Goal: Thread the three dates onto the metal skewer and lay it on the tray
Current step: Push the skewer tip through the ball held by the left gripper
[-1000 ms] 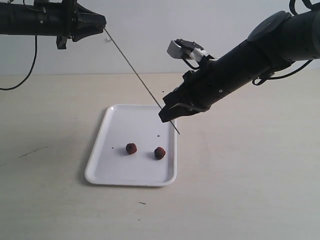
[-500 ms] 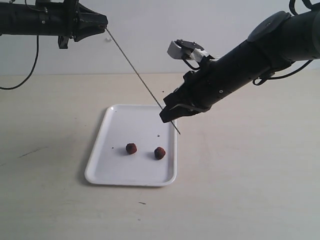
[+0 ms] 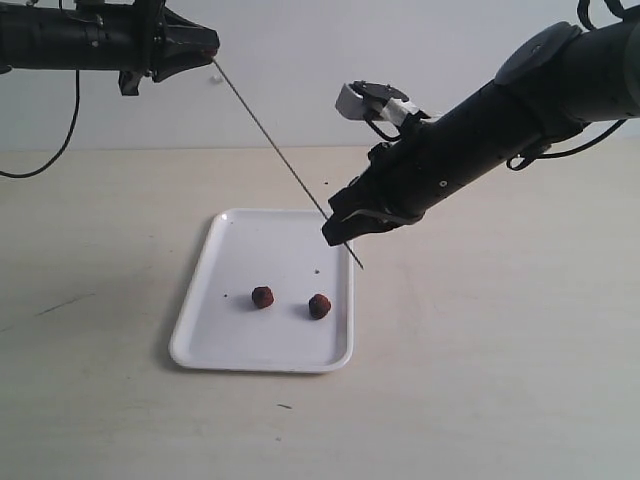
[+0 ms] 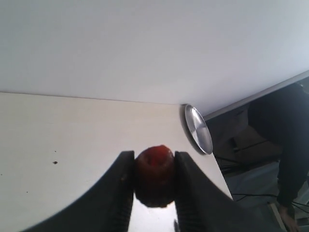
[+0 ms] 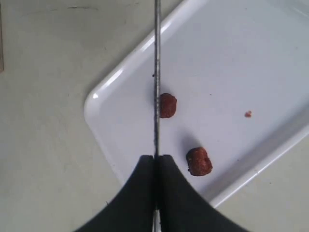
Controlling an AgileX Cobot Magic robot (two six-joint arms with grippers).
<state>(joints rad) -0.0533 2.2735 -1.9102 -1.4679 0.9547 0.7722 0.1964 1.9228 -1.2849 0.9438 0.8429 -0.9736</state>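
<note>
Two dark reddish-brown dates (image 3: 262, 297) (image 3: 319, 306) lie on the white tray (image 3: 225, 340), also seen as dates (image 5: 167, 105) (image 5: 199, 161) on the tray (image 5: 227, 58) in the right wrist view. My right gripper (image 3: 336, 234) (image 5: 156, 159) is shut on the thin metal skewer (image 3: 270, 140) (image 5: 156, 72), which slants up to the left over the tray. High at the upper left, my left gripper (image 3: 208, 45) (image 4: 154, 166) is shut on a third date (image 4: 154, 175) at the skewer's upper tip. The tip's contact with that date is hidden.
The tray sits on a pale tabletop (image 3: 500, 380). A small crumb (image 5: 247, 114) lies on the tray. A round metal disc (image 4: 198, 128) shows beyond the table edge in the left wrist view.
The left gripper with its date has shifted slightly to the right; the right gripper and skewer have barely moved. The two dates on the tray have not moved.
</note>
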